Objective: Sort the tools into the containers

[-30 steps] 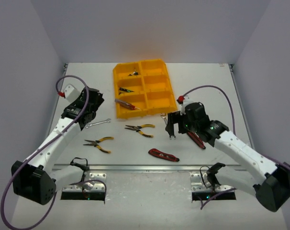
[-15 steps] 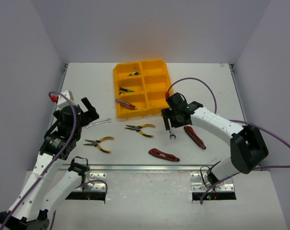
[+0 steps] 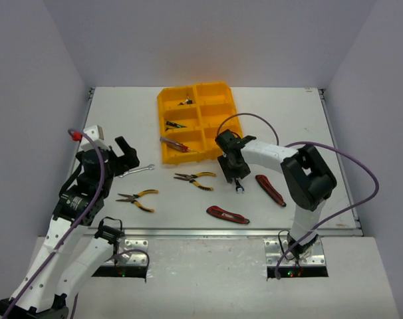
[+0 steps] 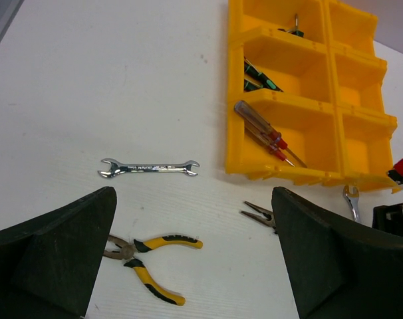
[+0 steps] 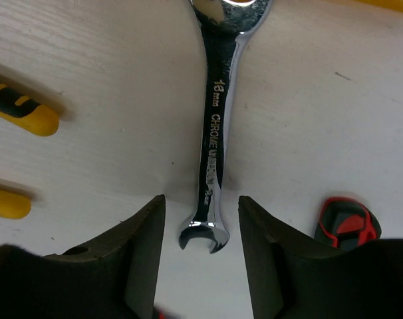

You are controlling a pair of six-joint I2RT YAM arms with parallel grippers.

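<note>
**Spotter 1:** Nearest you, a red-and-black folding utility knife [image 3: 227, 214] is lying on the white table [image 3: 108, 113]. A second red-and-black knife [image 3: 270, 189] is lying to its right, slightly farther out.

**Spotter 2:** Your right gripper [image 5: 200, 232] is pointing down over the long silver open-ended wrench [image 5: 215, 133]. Its black fingers [image 5: 138, 266] are straddling the shank near the open end, partly drawn in. Bare table is showing on both sides, so you are not clasping anything.

**Spotter 1:** That wrench is lying on the table just in front of the tray's near right corner, between the second knife and a pair of yellow-and-black-handled pliers [image 3: 195, 179].

**Spotter 2:** Over on your left, another pair of yellow-and-black pliers [image 3: 136, 199] is lying nearer the front. Your left gripper [image 3: 125, 153] is hovering above the table, jaws spread wide and holding nothing. A small silver wrench [image 4: 149, 167] is lying just beyond it.

**Spotter 1:** Farthest out, the yellow-orange six-compartment plastic tray [image 3: 200, 126] is sitting mid-table. A red-handled screwdriver [image 4: 265, 135] is lying slantwise in its near left compartment, handle against the left wall. Green-handled screwdrivers [image 4: 258, 76] are lying in the middle left one.
</note>
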